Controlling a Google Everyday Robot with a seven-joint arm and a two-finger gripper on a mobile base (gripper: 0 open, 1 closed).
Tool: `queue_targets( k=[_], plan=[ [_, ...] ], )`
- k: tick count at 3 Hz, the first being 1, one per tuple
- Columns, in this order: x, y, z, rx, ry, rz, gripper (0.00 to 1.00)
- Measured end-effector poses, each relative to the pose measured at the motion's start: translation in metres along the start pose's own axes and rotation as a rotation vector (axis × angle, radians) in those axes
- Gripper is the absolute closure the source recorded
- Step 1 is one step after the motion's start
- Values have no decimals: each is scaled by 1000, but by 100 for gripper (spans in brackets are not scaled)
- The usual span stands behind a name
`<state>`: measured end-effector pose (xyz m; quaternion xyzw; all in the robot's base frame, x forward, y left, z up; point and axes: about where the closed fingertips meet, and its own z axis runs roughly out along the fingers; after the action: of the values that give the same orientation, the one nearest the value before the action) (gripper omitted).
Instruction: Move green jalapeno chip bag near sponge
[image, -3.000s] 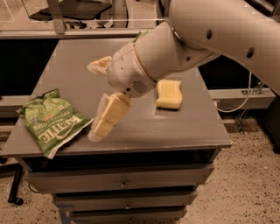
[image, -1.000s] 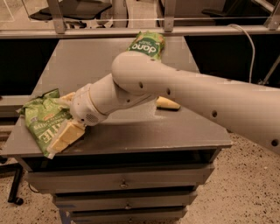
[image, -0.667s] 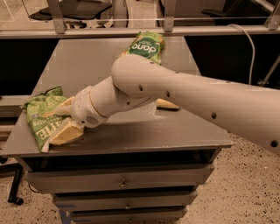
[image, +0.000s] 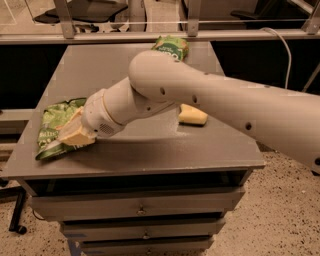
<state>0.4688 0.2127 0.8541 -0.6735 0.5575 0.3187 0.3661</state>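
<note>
Cream-coloured and low, the tool (image: 71, 134) sits at the front-left part of the desk (image: 150, 147), lying on the right side of the green jalapeno chip bag (image: 51, 121) and touching it. Whether it is clenched on the bag or released cannot be told from this view.

The bag lies flat and crinkled near the desk's left edge, its lower corner reaching almost to the front edge, with a pale strip along its lower side. The tool covers part of its print.

The white arm (image: 215, 102) comes in from the right side and crosses the whole desk on a slant, bending at a thick rounded joint above the middle before it drops to the wrist.

The sponge (image: 194, 116) – a pale yellow block – rests right of the desk's middle, just behind the arm, which hides its upper part. It lies well apart from the chip bag, with the arm and a stretch of bare grey top between them.

At the back edge of the desk lies a second green bag (image: 170, 47), partly hidden by the arm's joint. Under the top, the desk has a stack of grey drawers (image: 140, 209) – each with a small handle at its middle.
</note>
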Motion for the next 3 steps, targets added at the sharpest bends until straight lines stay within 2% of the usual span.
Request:
queue_targets(
  k=[1, 2, 3],
  plan=[
    [-16, -18, -25, 16, 30, -59, 100],
    [-27, -45, -76, 61, 70, -129, 100],
    [-28, -63, -137, 114, 80, -193, 100]
  ],
)
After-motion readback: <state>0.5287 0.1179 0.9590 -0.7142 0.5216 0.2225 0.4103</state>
